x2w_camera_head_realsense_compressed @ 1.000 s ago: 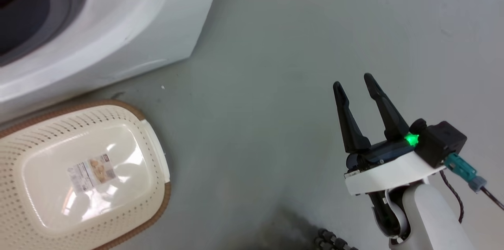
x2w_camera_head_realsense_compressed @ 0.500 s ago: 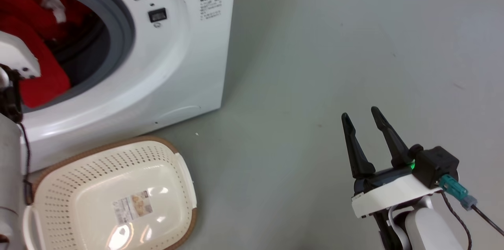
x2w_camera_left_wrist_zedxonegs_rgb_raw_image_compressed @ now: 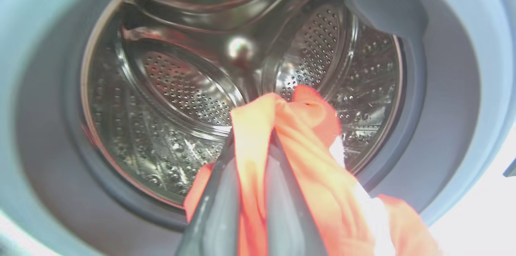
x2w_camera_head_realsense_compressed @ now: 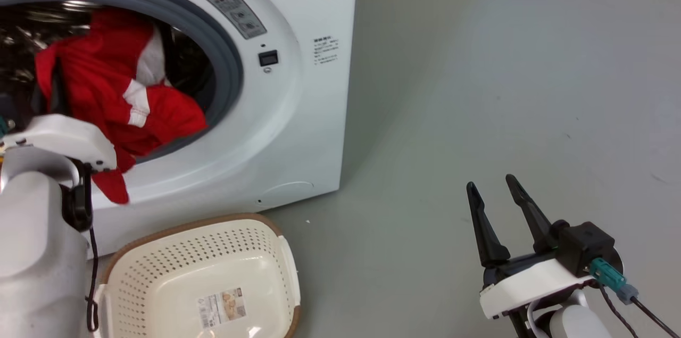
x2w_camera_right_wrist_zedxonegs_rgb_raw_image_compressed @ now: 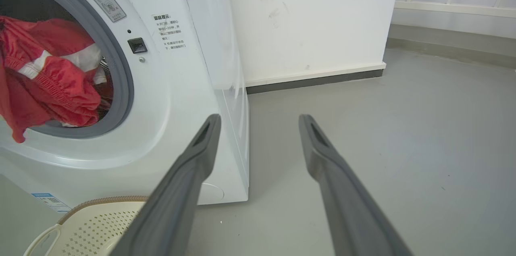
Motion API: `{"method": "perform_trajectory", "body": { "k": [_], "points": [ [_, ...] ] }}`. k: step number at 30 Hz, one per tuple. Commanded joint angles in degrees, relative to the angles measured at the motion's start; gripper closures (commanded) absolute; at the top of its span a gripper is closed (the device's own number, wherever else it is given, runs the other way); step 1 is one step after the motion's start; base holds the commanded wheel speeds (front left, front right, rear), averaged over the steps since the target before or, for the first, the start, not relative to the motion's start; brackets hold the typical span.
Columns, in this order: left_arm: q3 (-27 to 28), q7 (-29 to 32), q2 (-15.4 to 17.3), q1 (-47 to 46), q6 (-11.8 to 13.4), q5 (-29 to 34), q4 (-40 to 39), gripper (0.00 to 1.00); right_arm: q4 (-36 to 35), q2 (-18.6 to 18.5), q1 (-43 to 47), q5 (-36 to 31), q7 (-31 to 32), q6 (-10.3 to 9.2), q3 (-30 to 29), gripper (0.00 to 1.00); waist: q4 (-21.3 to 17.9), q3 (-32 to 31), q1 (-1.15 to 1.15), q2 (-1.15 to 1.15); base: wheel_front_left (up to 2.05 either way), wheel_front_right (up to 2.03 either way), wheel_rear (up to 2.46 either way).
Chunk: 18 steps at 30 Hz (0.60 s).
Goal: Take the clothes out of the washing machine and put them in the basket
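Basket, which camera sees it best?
The head view: most of the basket shows, empty, on the floor before the washing machine. The right wrist view catches one perforated corner at its bottom edge.

Bright red soft fabric garment (x2w_camera_left_wrist_zedxonegs_rgb_raw_image_compressed: 258,127), white-striped, sits between the dark grey fingers (x2w_camera_left_wrist_zedxonegs_rgb_raw_image_compressed: 217,207) of the left gripper (x2w_camera_left_wrist_zedxonegs_rgb_raw_image_compressed: 252,143). Beyond the fingertips is the large white washing machine (x2w_camera_head_realsense_compressed: 298,130), with grey rubber ring (x2w_camera_left_wrist_zedxonegs_rgb_raw_image_compressed: 443,107) and perforated silver steel drum (x2w_camera_left_wrist_zedxonegs_rgb_raw_image_compressed: 173,86). Left of the black-fingered right gripper (x2w_camera_head_realsense_compressed: 490,182) is the small cream plastic basket (x2w_camera_head_realsense_compressed: 175,269), hole-patterned and brown-rimmed.

The left claw (x2w_camera_left_wrist_zedxonegs_rgb_raw_image_compressed: 252,137) has pulled the clothes (x2w_camera_head_realsense_compressed: 106,88) partly out over the rim of the washing machine (x2w_camera_head_realsense_compressed: 298,114).
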Motion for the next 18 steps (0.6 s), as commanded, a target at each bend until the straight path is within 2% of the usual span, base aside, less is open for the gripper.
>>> {"method": "perform_trajectory", "body": {
  "k": [1, 9, 18],
  "points": [
    [0.74, -0.44, -0.56, 2.26, -0.02, 0.2, -2.23, 1.0, -0.33, 0.1, 1.08, -0.5, 0.38, -0.04, -0.13, 0.0, 1.58, -1.99, 0.01, 0.0, 0.0, 0.0, 0.0],
    [1.21, -0.45, -3.48, 10.05, 0.57, 1.31, -9.91, 1.0, -1.26, 0.1, 3.46, -1.39, 1.63, -0.04, -0.67, 0.0, 4.0, -5.7, 0.01, 0.0, 0.0, 0.0, 0.0],
    [-0.88, -0.44, -7.91, 20.76, 2.19, 2.93, -23.53, 1.0, -4.05, 0.1, 6.48, -2.55, 3.73, -0.04, -2.47, 0.0, 8.59, -8.74, 0.01, 0.0, 0.0, 0.0, 0.0]
  ]
}}
